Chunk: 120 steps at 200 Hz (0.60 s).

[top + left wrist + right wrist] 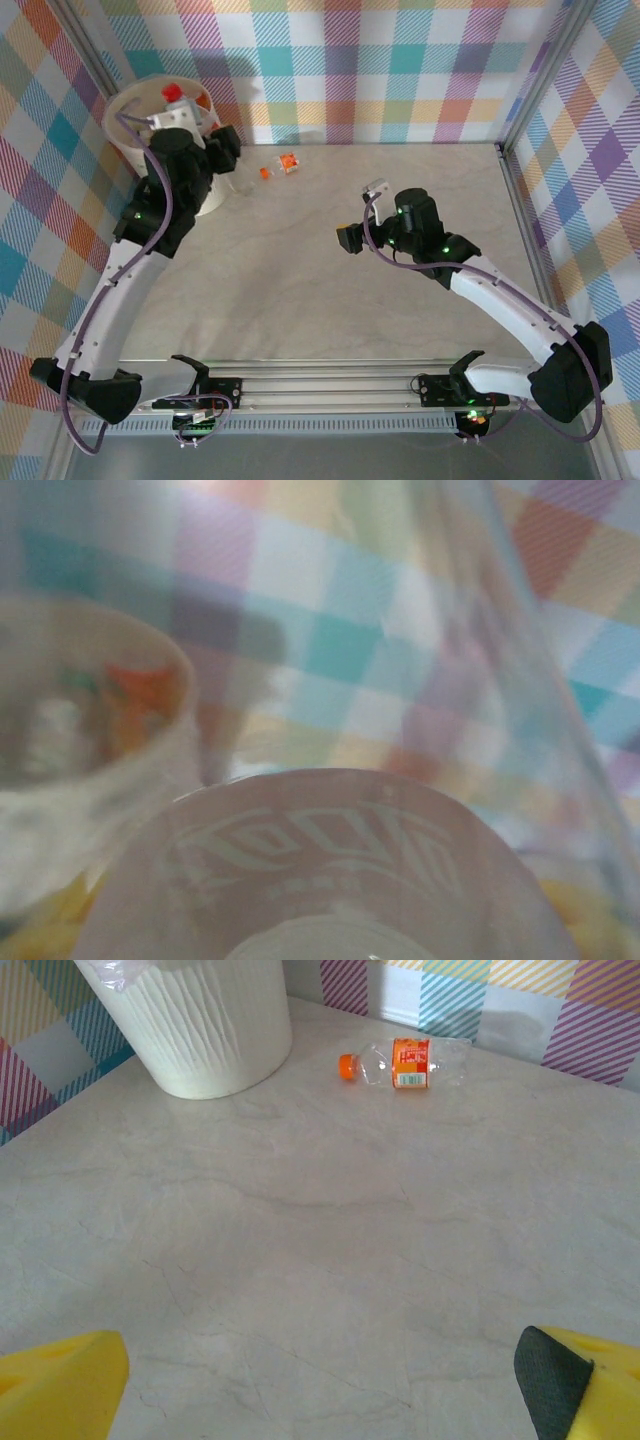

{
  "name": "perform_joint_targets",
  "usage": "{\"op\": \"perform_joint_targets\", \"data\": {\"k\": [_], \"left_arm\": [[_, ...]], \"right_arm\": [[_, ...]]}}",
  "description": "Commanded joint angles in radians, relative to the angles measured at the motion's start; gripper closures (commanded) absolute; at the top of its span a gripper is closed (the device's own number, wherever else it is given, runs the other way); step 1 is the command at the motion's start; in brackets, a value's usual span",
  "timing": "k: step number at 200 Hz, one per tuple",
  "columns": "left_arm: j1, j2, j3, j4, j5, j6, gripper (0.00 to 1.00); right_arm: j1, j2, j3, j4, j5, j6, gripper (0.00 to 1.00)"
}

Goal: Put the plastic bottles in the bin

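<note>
My left gripper (178, 115) hangs over the cream-white bin (125, 110) at the far left, shut on a clear plastic bottle (172, 93) whose red cap points away from me. Very close and blurred in the left wrist view, that bottle (330, 860) shows pale lettering, and other bottles (135, 700) lie inside the bin (60, 810). One bottle (279, 166) with an orange cap and label lies on its side on the table, right of the bin (200, 1030), and it shows again in the right wrist view (405, 1063). My right gripper (352, 238) (320, 1380) hovers open over bare table, well short of that bottle.
Checked walls close the table (330, 290) at the back and on both sides, with metal frame posts at the corners. The bin stands in the far left corner. A metal rail runs along the near edge between the two arm bases.
</note>
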Motion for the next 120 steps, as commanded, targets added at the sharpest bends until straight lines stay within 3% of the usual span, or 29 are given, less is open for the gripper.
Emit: {"op": "perform_joint_targets", "data": {"k": [1, 54, 90, 120], "left_arm": [[0.060, 0.043, 0.080, 0.025, -0.142, 0.146, 0.41], [0.273, 0.325, 0.444, -0.123, -0.069, 0.182, 0.41], [0.363, 0.497, 0.616, -0.175, 0.035, 0.158, 0.41], [0.418, 0.646, 0.759, -0.208, 0.049, 0.129, 0.40]], "right_arm": [[0.007, 0.010, 0.000, 0.043, 0.014, 0.013, 0.00], [0.007, 0.012, -0.009, 0.040, 0.008, 0.032, 0.00], [0.007, 0.004, -0.010, 0.023, 0.021, 0.035, 0.00], [0.007, -0.006, -0.015, 0.028, 0.026, 0.035, 0.00]]}}
